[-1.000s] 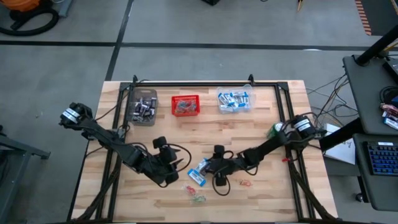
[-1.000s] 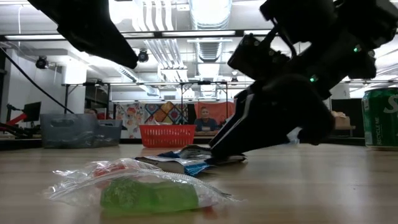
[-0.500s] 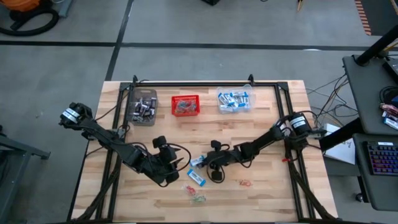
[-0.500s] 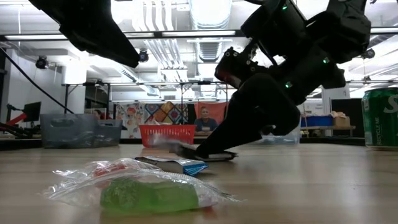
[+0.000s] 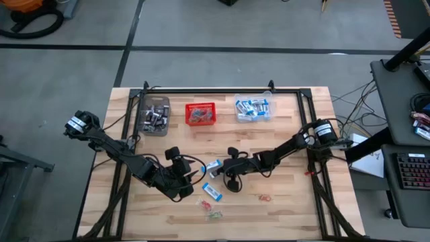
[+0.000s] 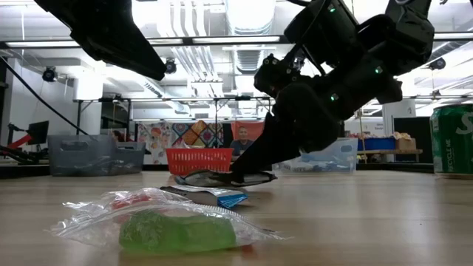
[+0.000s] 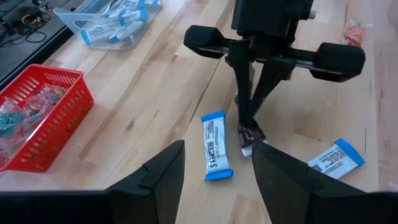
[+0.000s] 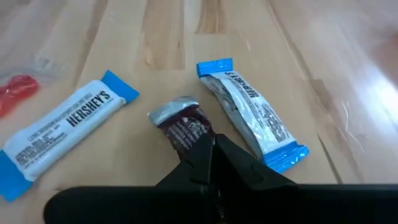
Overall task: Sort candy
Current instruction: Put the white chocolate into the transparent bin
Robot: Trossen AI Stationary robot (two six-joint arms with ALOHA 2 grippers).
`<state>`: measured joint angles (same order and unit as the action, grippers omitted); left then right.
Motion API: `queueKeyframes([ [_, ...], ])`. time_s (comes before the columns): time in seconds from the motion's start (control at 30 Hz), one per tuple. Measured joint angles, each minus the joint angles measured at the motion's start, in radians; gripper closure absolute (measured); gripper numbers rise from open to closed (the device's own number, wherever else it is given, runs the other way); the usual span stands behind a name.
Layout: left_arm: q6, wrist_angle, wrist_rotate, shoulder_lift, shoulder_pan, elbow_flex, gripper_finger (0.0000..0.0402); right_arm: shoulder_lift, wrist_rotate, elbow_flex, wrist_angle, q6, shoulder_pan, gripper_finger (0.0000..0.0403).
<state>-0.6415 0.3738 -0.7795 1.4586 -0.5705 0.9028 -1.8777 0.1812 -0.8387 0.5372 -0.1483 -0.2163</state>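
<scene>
Most of the sorting looks done, with three containers lined up along the far edge of the table (image 5: 282,134): a clear bin (image 5: 154,115) of dark mini bars towards the far left corner, the red mesh basket (image 5: 201,113) of little twist-wrapped sweets in the middle, and a second clear bin (image 5: 253,109) of blue-and-white packets to its right. And here's the action: the right gripper (image 8: 210,148) is down in the middle of the table with its fingers pinched fully together on the end of a dark brown mini bar (image 8: 182,127), the bar sitting low over the wood between two blue-and-white packets, one (image 8: 252,121) close on one side, another (image 8: 62,134) a little further off. By my reckoning that bar is bound for the bin at the far left. The left gripper (image 7: 214,180) waits just beside the action, towards the near left, its fingers partly open and holding nothing. Left to clear, as far as I can see: those two packets, plus small wrapped sweets near the front edge, a green one (image 6: 177,230) in clear wrap and a red piece (image 5: 264,198) off to the right. A green can (image 6: 452,140) stands near the right edge. So a handful to go, I'd say.
</scene>
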Motion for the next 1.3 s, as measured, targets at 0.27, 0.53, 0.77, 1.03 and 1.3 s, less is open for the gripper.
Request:
queueKeyframes([
  [0.27,0.000,0.000,-0.001,0.000,0.002,0.000,0.0231,0.004,0.080,0.000,-0.014,-0.103,-0.001,0.0394],
  [0.53,0.000,0.000,-0.024,0.001,0.001,0.000,0.0231,0.018,0.116,-0.001,-0.010,-0.106,0.002,0.0394],
  [0.77,0.020,-0.004,0.000,0.001,0.002,0.000,0.0231,0.068,0.116,-0.002,-0.059,-0.121,0.002,0.0394],
  [1.03,0.082,-0.037,0.030,0.001,0.001,0.000,0.0250,0.152,0.113,-0.003,-0.257,-0.156,0.001,0.0394],
  [1.3,0.061,-0.037,0.030,0.001,0.001,-0.002,0.0270,0.208,0.107,-0.003,-0.365,-0.167,-0.001,0.0394],
])
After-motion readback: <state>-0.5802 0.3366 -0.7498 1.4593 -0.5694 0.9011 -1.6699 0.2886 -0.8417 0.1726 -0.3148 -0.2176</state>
